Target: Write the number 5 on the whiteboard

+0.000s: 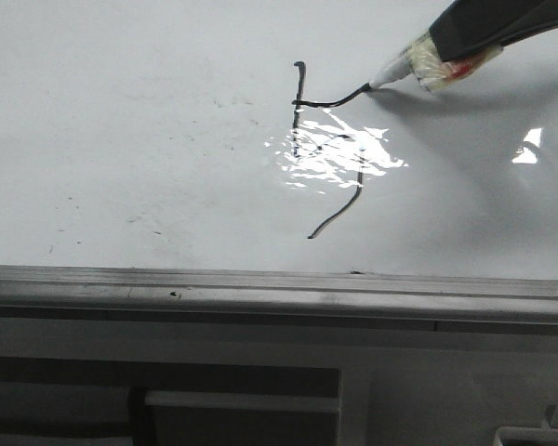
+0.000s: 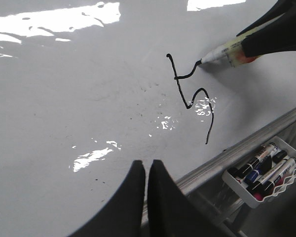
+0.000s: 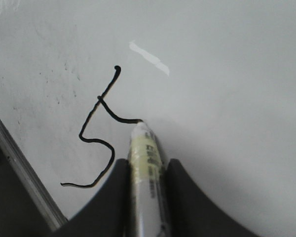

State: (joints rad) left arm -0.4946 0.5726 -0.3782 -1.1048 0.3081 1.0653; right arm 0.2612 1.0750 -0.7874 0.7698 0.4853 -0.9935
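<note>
The whiteboard [image 1: 130,121] fills the front view, glossy white with a glare patch and a grey metal rim. On it is the number 5 [image 1: 299,111] in thin black strokes: a vertical stem, a curved tail [image 1: 339,214] and a top bar running right. It also shows in the left wrist view [image 2: 180,86] and the right wrist view [image 3: 91,126]. My right gripper [image 3: 147,165] is shut on a white marker [image 3: 145,163] wrapped in tape. The marker's tip [image 1: 372,85] touches the board at the right end of the top bar. My left gripper [image 2: 147,165] is shut and empty, low over the board's near edge.
The board's grey metal rim [image 1: 279,283] runs along the near side. A white wire basket [image 2: 266,173] with several markers hangs below the rim, seen in the left wrist view. A grey panel with recesses [image 1: 242,400] lies nearer than the rim.
</note>
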